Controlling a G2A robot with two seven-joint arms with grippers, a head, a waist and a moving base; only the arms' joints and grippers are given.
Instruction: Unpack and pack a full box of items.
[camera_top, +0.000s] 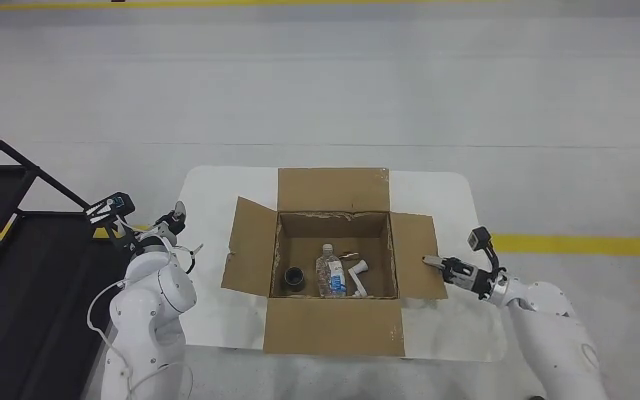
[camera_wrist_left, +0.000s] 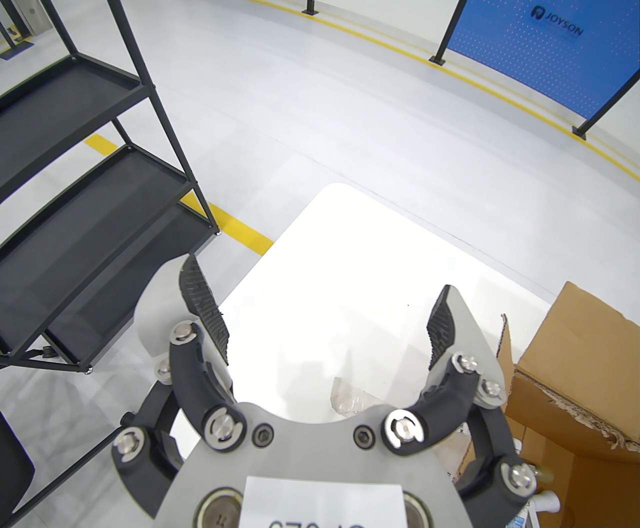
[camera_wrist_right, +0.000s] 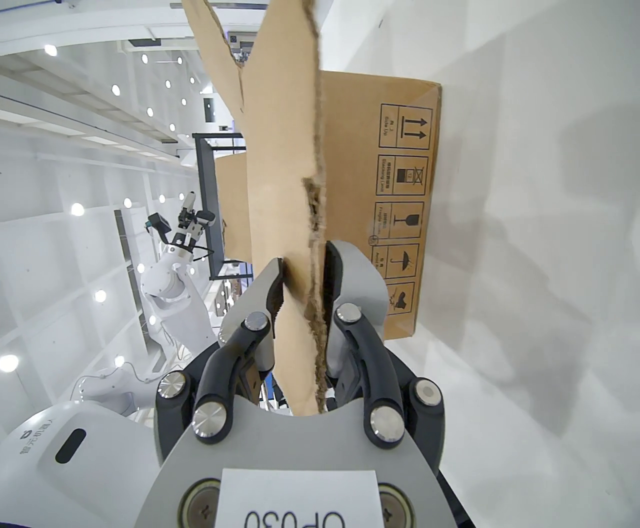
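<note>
1. Off the nine o'clock edge of the surface (camera_top: 215, 200), a black shelf rack (camera_top: 35, 260) stands on the floor, well apart from the cardboard box (camera_top: 335, 325).
2. At nine o'clock of the box, the left gripper (camera_top: 178, 213) hangs above the surface's edge, apart from the box's nearest flap. In the left wrist view its fingers (camera_wrist_left: 202, 300) are spread wide, with only the white surface (camera_wrist_left: 360, 250) and a small clear packet showing between them, below.
3. A small clear packet (camera_wrist_left: 352, 397) lies flat on the surface beneath that gripper (camera_wrist_left: 320, 300), near the box's corner (camera_wrist_left: 565, 360).
4. The box sits open at the middle of the surface, its four flaps folded outward toward twelve, three, six and nine o'clock.
5. Inside, a black round item (camera_top: 294, 278) rests toward the nine o'clock wall. A water bottle (camera_top: 331, 272) lies on its side at the centre, lengthwise from twelve to six o'clock. A white item (camera_top: 358, 276) lies just beside the bottle, at its three o'clock.
6. At three o'clock of the box, the right gripper (camera_top: 440, 264) meets the outer edge of the right flap (camera_top: 415, 255).
7. The right wrist view shows the right gripper (camera_wrist_right: 305, 272) with its fingers (camera_wrist_right: 350, 270) closed on that flap (camera_wrist_right: 290, 175), one pad against each face, the ragged cardboard edge running between them. The box's printed side wall (camera_wrist_right: 380, 200) stands just beyond.
8. Past the surface at three o'clock, a yellow line (camera_top: 575, 243) runs along the floor.
</note>
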